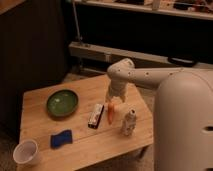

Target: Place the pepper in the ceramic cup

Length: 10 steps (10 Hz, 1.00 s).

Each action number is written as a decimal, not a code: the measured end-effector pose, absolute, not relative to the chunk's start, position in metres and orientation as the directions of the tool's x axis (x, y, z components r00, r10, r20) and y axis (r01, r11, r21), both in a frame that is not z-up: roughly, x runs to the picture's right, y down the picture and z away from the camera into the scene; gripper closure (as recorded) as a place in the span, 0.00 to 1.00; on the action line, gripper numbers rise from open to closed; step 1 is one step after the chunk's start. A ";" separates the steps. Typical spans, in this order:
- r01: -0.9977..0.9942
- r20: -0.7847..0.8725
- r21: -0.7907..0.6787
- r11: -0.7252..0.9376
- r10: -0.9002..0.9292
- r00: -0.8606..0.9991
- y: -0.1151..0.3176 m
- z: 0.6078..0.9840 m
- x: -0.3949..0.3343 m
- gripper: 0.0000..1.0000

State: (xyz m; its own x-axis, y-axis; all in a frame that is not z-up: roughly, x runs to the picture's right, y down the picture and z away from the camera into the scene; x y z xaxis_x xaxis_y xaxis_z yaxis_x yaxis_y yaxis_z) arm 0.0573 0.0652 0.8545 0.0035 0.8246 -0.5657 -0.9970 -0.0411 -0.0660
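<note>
The pepper (111,113) is a small orange-red tapered piece on the wooden table (80,137), right of centre. My gripper (113,101) hangs from the white arm directly over the pepper's top end and is still well above it. The ceramic cup (26,152) is a small round white cup at the table's front left corner, far from the gripper.
A black-and-white bar (95,115) lies just left of the pepper. A small whitish bottle (128,123) stands just to its right. A green plate (62,103) sits at the back left and a blue sponge (61,139) at the front left. The robot's white body (182,125) fills the right side.
</note>
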 end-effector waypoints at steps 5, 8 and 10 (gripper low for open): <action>-0.994 -0.588 -0.094 -0.052 0.809 0.014 0.093 0.866 0.050 0.35; -0.994 -0.586 -0.103 -0.032 0.809 0.035 0.103 0.879 0.043 0.35; -0.995 -0.588 -0.095 -0.017 0.807 0.042 0.108 0.894 0.038 0.35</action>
